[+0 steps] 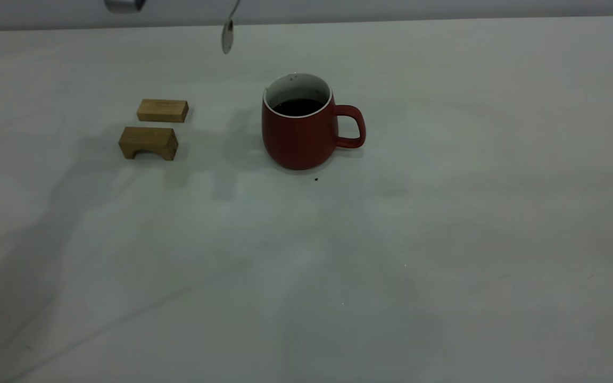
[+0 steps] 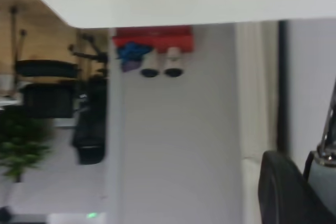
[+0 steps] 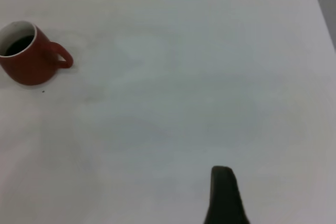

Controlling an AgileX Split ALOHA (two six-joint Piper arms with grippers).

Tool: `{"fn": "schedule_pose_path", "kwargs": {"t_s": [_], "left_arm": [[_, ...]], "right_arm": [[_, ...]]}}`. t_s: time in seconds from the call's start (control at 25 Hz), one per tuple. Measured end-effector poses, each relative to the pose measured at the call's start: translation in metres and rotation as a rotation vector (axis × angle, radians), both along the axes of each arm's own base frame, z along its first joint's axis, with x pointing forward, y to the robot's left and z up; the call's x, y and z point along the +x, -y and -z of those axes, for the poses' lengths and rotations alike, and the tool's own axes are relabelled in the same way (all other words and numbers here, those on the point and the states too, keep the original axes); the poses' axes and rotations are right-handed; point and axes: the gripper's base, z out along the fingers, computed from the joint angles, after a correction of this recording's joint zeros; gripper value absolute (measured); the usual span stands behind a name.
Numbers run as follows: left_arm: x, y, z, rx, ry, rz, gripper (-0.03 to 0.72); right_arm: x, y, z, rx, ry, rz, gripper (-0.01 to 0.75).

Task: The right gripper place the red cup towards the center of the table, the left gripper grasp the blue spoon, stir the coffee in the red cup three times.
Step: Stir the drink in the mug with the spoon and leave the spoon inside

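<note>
The near part of the surface (image 1: pixel 306 298) carries nothing of the task; a tiny dark speck (image 1: pixel 316 179) lies just in front of the red cup (image 1: pixel 301 130). The cup stands upright near the middle of the surface, handle toward my right arm's side, a placement that I judge leaves the rim free of obstruction from above. Inside it, the coffee (image 1: pixel 298 107) lies flat and dark, well below the white rim. To the cup's left, well apart from it, stand two tan wooden blocks (image 1: pixel 155 127), one with an arched underside nearer, one plain behind; neither bears anything now. Beyond the cup and above the far edge, the blue spoon (image 1: pixel 227 35) hangs bowl-down in the air, its handle running out of the exterior view's top; I judge it is carried high so that it can pass over the rim before it is lowered. My left pincer (image 2: pixel 294 192) shows only as a dark body in the left wrist view, with what is probably the spoon's metal neck at the edge of that view; I cannot tell from any view how its fingers stand. My right pincer (image 3: pixel 224 198) shows as one dark finger above bare surface, well apart from the cup; its spread I likewise cannot tell.
</note>
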Motion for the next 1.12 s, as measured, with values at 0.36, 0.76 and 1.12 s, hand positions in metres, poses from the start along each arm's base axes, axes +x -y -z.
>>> {"fn": "schedule_pose_path", "kwargs": {"t_s": [0.36, 0.76, 1.12], "left_arm": [[0.002, 0.026, 0.013, 0.026, 0.012, -0.069, 0.114], [0.01, 0.038, 0.074, 0.001, -0.07, -0.155, 0.114], [0.014, 0.041, 0.113, -0.04, -0.038, -0.191, 0.114]], "right_arm": [[0.0, 0.0, 0.0, 0.0, 0.0, 0.0, 0.57], [0.0, 0.0, 0.0, 0.0, 0.0, 0.0, 0.57], [0.0, 0.0, 0.0, 0.0, 0.0, 0.0, 0.57]]}}
